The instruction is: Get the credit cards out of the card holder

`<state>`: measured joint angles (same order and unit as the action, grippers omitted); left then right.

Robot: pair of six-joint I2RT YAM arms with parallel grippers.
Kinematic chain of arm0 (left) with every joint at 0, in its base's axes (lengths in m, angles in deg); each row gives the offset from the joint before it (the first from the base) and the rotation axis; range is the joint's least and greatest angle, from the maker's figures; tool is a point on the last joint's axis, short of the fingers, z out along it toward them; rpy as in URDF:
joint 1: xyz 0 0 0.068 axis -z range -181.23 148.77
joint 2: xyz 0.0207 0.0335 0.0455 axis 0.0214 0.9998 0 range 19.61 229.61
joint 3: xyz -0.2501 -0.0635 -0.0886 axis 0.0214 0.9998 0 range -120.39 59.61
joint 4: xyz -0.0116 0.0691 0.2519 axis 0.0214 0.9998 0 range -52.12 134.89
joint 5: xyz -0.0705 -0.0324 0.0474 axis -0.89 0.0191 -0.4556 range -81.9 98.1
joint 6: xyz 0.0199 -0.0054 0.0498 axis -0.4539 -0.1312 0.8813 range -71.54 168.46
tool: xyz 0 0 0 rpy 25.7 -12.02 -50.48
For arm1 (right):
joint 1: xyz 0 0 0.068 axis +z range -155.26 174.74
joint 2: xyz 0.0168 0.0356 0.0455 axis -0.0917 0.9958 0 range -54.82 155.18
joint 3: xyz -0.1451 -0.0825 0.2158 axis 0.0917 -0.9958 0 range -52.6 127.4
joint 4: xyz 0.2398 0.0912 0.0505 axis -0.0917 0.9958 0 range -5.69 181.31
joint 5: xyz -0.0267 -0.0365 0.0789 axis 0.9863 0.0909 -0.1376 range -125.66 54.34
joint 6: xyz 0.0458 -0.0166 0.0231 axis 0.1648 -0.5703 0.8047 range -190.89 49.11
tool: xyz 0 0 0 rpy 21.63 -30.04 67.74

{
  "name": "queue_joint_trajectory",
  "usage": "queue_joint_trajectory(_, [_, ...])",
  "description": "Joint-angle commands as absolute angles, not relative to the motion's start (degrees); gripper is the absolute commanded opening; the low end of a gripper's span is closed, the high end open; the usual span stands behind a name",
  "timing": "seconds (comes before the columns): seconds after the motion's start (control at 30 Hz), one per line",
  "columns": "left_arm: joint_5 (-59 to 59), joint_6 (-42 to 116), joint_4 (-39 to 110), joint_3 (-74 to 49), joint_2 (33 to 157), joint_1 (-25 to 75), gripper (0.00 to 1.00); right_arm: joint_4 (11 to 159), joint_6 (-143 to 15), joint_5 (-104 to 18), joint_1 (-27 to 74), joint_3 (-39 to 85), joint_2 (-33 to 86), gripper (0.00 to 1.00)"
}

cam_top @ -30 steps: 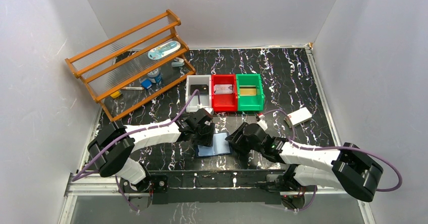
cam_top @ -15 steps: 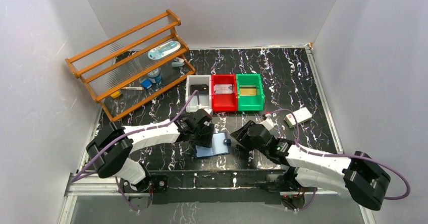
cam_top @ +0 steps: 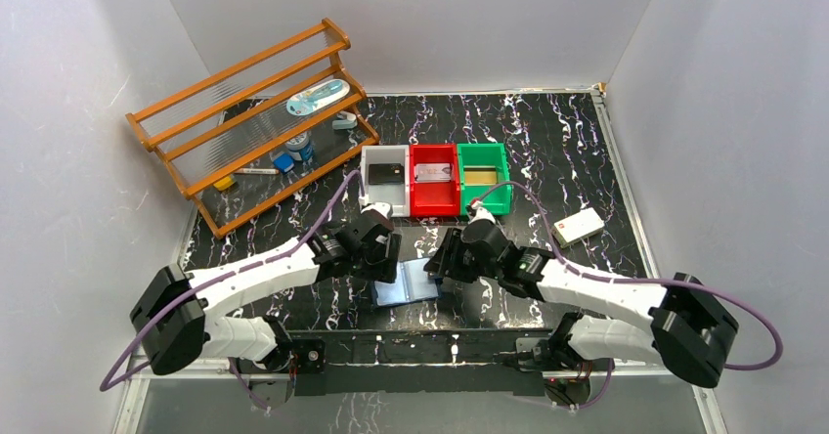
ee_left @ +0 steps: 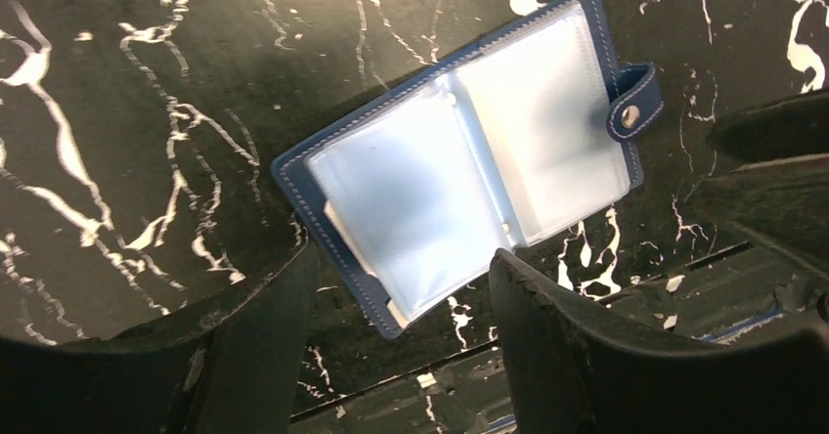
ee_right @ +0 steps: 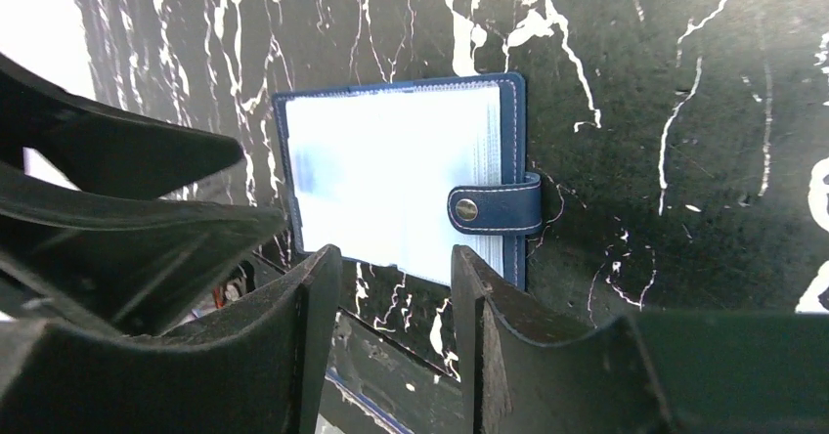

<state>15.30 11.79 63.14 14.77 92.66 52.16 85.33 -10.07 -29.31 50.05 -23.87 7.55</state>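
Camera above the arms: we find the card holder (cam_top: 409,285) lying open, pale blue side up, on the black marbled surface (cam_top: 567,141), directly between the left gripper (cam_top: 383,266) and the right gripper (cam_top: 437,266). Each gripper reaches over one side edge of it. Beyond both grippers, three bins stand side by side: white bin (cam_top: 383,206) with a black card (cam_top: 387,171), red bin (cam_top: 435,204) with a silvery card (cam_top: 433,172), green bin (cam_top: 486,199) with a gold card (cam_top: 479,175). A white block (cam_top: 577,226) lies well out past the right gripper's outer side. A wooden rack (cam_top: 244,126) stands well beyond the left gripper.

Left wrist camera: the left gripper (ee_left: 403,263) is released, its two dark fingers (ee_left: 264,346) spread wide and clamping nothing. The card holder's (ee_left: 469,180) near corner lies below the gap between them; the rest stretches away ahead of the gripper, flat on the surface. Its snap strap (ee_left: 633,109) sticks out at the far right edge. The clear pockets look uniformly pale; we cannot tell whether any card sits in them.

Right wrist camera: the right gripper (ee_right: 396,258) is likewise released, fingers (ee_right: 489,346) apart, nothing clamped. The card holder (ee_right: 391,175) lies just ahead of the fingertips, with the strap (ee_right: 494,209) folded onto its right-hand edge. The left gripper's dark fingers (ee_right: 127,248) show at the left, over the holder's far side.
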Motion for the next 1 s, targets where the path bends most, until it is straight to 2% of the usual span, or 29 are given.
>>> queue_joint_trajectory(0.0, [21.9, 8.8, 68.5, 16.1, 88.7, 52.2, 0.64, 87.6, -15.2, -34.4, 50.9, -18.8, 11.3, 0.53])
queue_joint_trajectory(0.43, [14.9, 6.5, 61.9, 23.7, 85.2, 52.3, 0.59, 92.6, -15.8, -33.4, 52.5, -13.9, 19.2, 0.53])
queue_joint_trajectory(0.97, [12.0, 7.4, 58.5, 24.8, 86.8, 52.2, 0.32, 93.6, -16.2, -34.5, 52.8, -11.6, 25.5, 0.52])
